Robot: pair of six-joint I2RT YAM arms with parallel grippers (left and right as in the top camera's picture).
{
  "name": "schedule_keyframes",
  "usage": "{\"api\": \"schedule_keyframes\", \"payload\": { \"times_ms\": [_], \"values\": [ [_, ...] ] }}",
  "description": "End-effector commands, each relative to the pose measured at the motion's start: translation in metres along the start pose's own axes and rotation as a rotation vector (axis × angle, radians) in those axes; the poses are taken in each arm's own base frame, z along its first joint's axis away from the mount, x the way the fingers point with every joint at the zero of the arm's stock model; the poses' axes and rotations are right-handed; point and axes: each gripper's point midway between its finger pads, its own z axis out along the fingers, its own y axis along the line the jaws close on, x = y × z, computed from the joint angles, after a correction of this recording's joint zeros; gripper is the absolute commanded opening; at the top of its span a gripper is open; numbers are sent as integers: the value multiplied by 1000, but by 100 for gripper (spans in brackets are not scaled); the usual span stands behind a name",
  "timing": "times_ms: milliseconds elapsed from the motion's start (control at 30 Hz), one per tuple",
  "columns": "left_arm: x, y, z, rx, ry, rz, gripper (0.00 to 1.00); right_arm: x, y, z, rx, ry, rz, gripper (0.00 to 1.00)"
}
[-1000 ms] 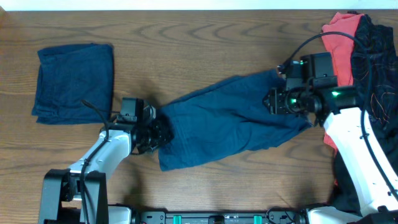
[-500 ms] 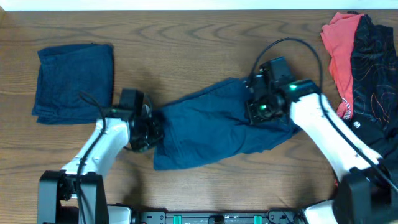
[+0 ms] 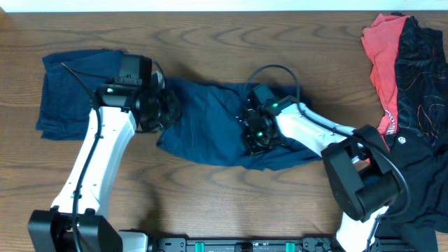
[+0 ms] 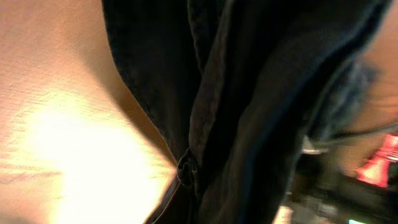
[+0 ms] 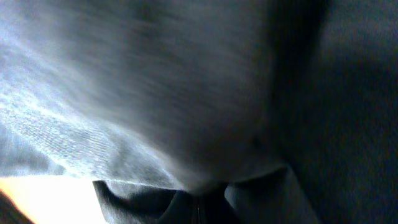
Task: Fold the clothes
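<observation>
The navy blue shorts [image 3: 210,133] lie bunched in the middle of the table, partly folded over themselves. My left gripper [image 3: 166,112] is shut on their left end, next to a folded navy garment [image 3: 80,91]. My right gripper [image 3: 252,133] is shut on the shorts near their middle, with cloth doubled under it. In the left wrist view dark denim [image 4: 249,93] hangs down the middle, with a button [image 4: 186,168] showing and the fingers hidden. In the right wrist view blurred blue cloth [image 5: 155,93] covers the jaws.
A red top [image 3: 381,63] and a black printed garment [image 3: 420,77] are heaped at the far right edge. Bare wooden table [image 3: 231,210] lies in front of the shorts. The right arm's cable loops above the shorts.
Both grippers closed on the shorts. The left arm carried its end up and back toward the folded garment. The right arm swept left, coming down open before it closed on the shorts.
</observation>
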Motion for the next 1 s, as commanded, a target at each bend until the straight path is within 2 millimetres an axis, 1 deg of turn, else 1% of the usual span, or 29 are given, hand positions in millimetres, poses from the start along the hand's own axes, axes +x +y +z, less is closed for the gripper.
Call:
{"api": "schedule_keyframes", "payload": {
  "times_ms": [0, 100, 233, 300, 367, 467, 567, 600, 633, 667, 700, 733, 800, 867, 900, 967],
  "values": [
    [-4, -37, -19, 150, 9, 26, 6, 14, -1, 28, 10, 82, 17, 1],
    [-11, -46, -27, 177, -11, 1, 6, 7, 3, 25, 0, 64, 16, 1],
    [-16, -57, -34, 217, -26, -1, 6, -2, 18, 25, -71, 31, -2, 1],
    [-17, -57, -34, 219, -32, 2, 6, -4, 18, 23, -67, 26, 8, 1],
    [-18, -57, -34, 217, -32, 3, 6, -7, 15, 17, -54, 18, 17, 1],
    [-19, -55, -33, 206, -41, 18, 6, -14, 0, -8, 23, -8, 47, 2],
    [-22, -48, -32, 167, -62, 19, 6, -21, -15, -47, 82, -73, 81, 2],
    [-23, -47, -32, 158, -65, 26, 6, -26, -21, -68, 93, -121, 90, 3],
    [-22, -47, -32, 158, -66, 35, 6, -27, -24, -81, 93, -148, 88, 3],
    [-22, -47, -32, 157, -66, 43, 6, -28, -28, -94, 98, -176, 89, 3],
    [-23, -46, -32, 154, -68, 44, 6, -27, -34, -104, 109, -190, 100, 3],
    [-23, -45, -32, 148, -72, 43, 6, -24, -43, -115, 133, -204, 121, 3],
    [-25, -43, -32, 134, -81, 53, 6, -15, -64, -128, 196, -203, 172, 1],
    [-26, -41, -32, 122, -88, 56, 6, -4, -82, -134, 253, -175, 207, 1],
    [-27, -40, -32, 117, -92, 60, 6, 3, -92, -134, 279, -153, 221, 1],
    [-28, -41, -32, 118, -96, 69, 6, 13, -103, -127, 294, -114, 222, 1]
  ]
}}
